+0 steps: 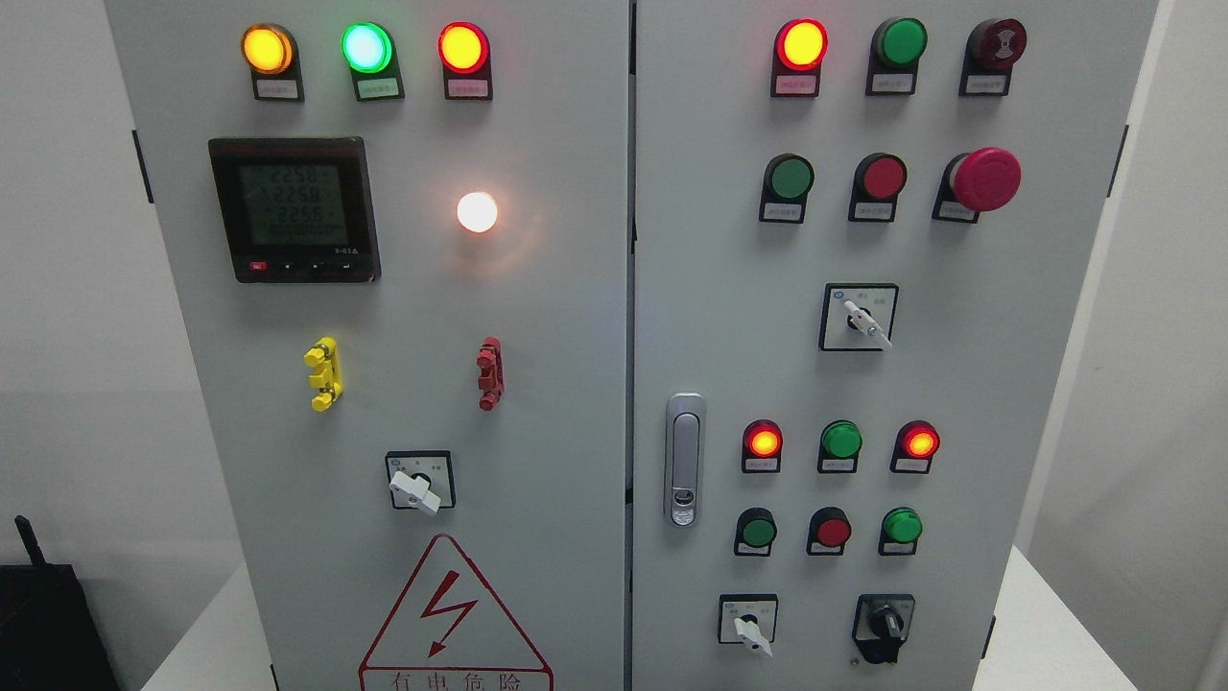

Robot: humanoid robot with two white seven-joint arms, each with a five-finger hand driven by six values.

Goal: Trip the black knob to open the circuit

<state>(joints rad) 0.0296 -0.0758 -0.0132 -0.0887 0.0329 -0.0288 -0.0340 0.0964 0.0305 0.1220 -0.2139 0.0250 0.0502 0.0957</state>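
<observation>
Head view shows neither hand, so how open they are cannot be told, nor which is nearer. Judging by arm entry, the right one likely has the shorter reach. Black knob [885,626] sits at five o'clock on the right door, its grip upright, twelve to six. White selector [750,629] lies at its nine, green button [901,528] at twelve, door edge near at three; room is tight below.
</observation>
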